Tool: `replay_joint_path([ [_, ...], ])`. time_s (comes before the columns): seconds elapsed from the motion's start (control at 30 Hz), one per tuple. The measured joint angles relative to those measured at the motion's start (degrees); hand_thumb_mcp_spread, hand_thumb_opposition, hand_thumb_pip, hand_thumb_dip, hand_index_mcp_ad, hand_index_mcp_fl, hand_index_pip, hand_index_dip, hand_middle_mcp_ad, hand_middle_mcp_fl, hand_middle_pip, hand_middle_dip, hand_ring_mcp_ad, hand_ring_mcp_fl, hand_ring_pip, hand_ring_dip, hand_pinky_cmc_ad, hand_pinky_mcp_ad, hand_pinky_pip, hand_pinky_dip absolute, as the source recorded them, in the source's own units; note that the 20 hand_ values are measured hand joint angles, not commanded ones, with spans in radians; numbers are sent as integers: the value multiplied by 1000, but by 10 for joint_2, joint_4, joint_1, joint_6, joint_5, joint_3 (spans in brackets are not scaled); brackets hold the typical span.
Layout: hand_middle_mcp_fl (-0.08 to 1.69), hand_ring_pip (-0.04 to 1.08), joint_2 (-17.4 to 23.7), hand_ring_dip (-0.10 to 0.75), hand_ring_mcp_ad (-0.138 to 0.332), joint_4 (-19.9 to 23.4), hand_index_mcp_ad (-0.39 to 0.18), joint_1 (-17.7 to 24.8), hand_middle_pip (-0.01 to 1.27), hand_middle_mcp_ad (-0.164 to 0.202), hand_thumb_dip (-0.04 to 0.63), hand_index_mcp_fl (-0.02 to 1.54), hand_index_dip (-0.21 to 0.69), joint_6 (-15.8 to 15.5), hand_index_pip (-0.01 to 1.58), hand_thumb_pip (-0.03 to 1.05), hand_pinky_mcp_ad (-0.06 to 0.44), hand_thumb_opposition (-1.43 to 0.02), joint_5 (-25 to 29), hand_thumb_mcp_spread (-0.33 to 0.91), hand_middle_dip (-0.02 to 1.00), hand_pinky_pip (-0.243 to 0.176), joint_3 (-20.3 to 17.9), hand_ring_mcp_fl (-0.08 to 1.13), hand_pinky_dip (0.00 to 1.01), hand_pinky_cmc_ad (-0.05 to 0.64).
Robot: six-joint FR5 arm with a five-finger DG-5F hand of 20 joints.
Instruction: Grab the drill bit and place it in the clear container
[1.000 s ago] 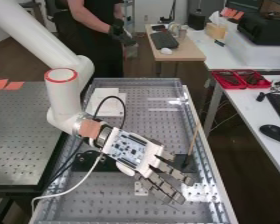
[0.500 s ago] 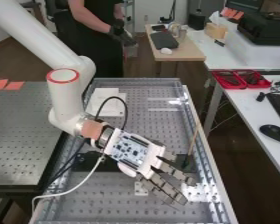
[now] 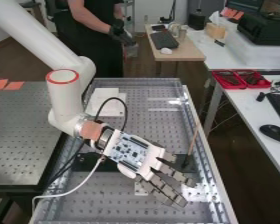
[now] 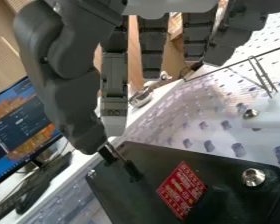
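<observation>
- The dark grey, white-backed robotic hand (image 3: 146,161) was uncurled, nothing visibly gripped.
- The thin metallic drill bit (image 4: 119,153) was seen at the black plate (image 4: 154,161), beside the thumb (image 4: 84,127).
- A square pinch was called for before lifting.

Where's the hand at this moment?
In the high view, the hand is over the near half of the perforated bench, just left of the thin, slanting rod.

The black plate (image 4: 220,175) looks smooth (its bolt (image 4: 253,176), shiny bare metal).
</observation>
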Motion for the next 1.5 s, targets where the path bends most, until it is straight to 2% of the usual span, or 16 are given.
replay_joint_path([
  [0.13,171,105,0,-5,209,0,-103,0,143,66,274,445,126,1,1361,578,183,-883,0,476,157,-59,0,0,195,248],
  [0.67,188,103,0,2,208,2,-103,0,143,63,271,443,113,1,1344,550,176,-895,-7,499,157,-42,1,0,195,246],
  [0.8,190,103,0,2,208,2,-136,-1,143,66,267,527,106,0,1412,545,176,-927,-6,522,157,-42,2,3,195,246],
  [0.93,188,101,-1,2,208,4,-133,-1,140,66,265,548,105,-1,1424,539,180,-944,-6,532,161,-42,3,12,195,246],
  [1.47,239,117,4,7,208,19,-131,2,140,63,269,710,103,-4,1265,494,178,-960,-3,607,173,-42,0,33,195,257],
  [1.5,246,117,7,7,209,20,-134,2,143,66,265,726,103,-6,1260,452,180,-960,-4,613,173,-42,0,33,195,257],
])
